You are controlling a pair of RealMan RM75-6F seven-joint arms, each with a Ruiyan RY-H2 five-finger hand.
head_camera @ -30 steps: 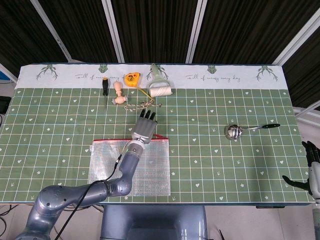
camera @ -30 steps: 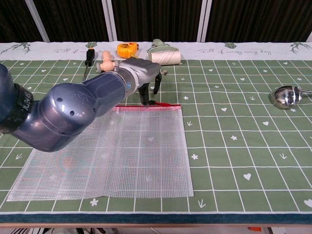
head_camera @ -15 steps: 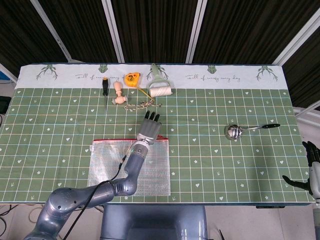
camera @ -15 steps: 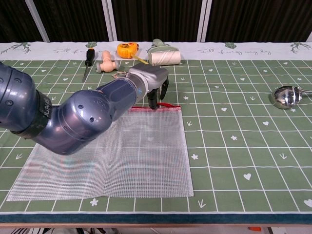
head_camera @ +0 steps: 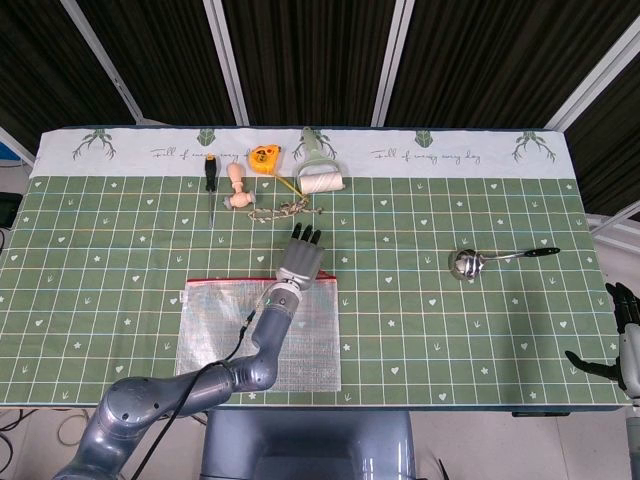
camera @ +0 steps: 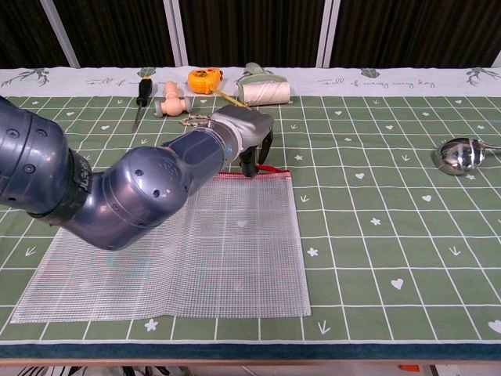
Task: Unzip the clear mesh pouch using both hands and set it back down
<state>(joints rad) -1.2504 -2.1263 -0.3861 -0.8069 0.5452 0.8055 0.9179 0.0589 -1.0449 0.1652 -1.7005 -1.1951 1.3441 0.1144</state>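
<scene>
The clear mesh pouch (head_camera: pixel 230 340) (camera: pixel 196 251) lies flat on the green cloth near the front edge, its red zipper strip (camera: pixel 270 173) along the far side. My left hand (head_camera: pixel 298 258) (camera: pixel 249 133) hovers over the pouch's far right corner, fingers stretched out and pointing mostly forward. Its dark fingertips (camera: pixel 250 167) touch the zipper strip, and I see nothing pinched. The bulky left arm hides much of the pouch's left half in the chest view. My right hand (head_camera: pixel 622 335) hangs past the table's right edge, fingers apart and empty.
Along the back lie a black screwdriver (head_camera: pixel 210 172), a wooden knob (head_camera: pixel 237 186), a yellow tape measure (head_camera: pixel 264 157), a white roller (head_camera: pixel 321 178) and a thin chain (head_camera: pixel 285 209). A metal ladle (head_camera: pixel 470 262) (camera: pixel 458 155) rests at the right.
My left hand has slid a little to the right along the zipper strip, towards the pouch's corner. The pouch and the right hand have stayed put.
</scene>
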